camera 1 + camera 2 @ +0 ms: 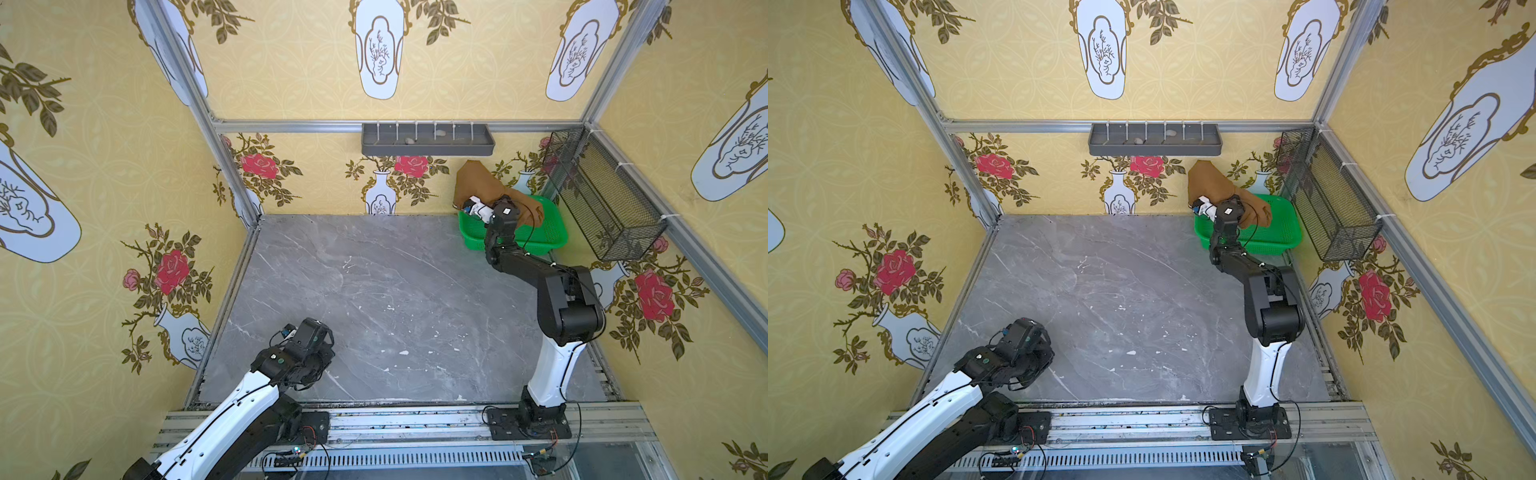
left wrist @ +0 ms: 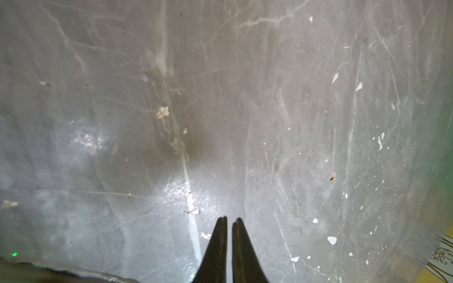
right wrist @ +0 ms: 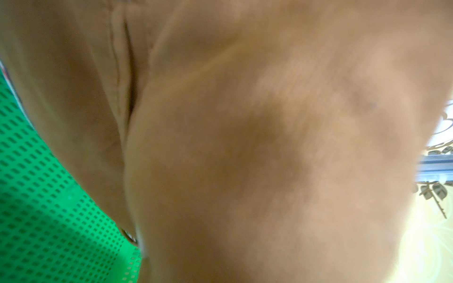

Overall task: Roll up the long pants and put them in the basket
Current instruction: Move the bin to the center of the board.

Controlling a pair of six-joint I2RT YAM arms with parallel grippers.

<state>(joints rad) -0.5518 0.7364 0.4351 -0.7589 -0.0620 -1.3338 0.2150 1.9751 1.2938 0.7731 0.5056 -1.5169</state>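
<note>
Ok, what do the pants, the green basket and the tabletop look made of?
Long pants: matte ochre-brown woven cloth, by its folds and stitched seam. Green basket: probably moulded plastic, perforated in a grid. Tabletop: glossy grey veined surface with glare; stone or laminate, unclear.

Both top views hang high above the worktop's (image 1: 374, 291) near edge, looking steeply down toward the far wall (image 1: 324, 187), and both show all of it. My left wrist camera looks down close at its near left part, past my left gripper (image 2: 229, 220). My right wrist camera sits almost against the long pants (image 3: 245, 147) at the far right corner.
</note>
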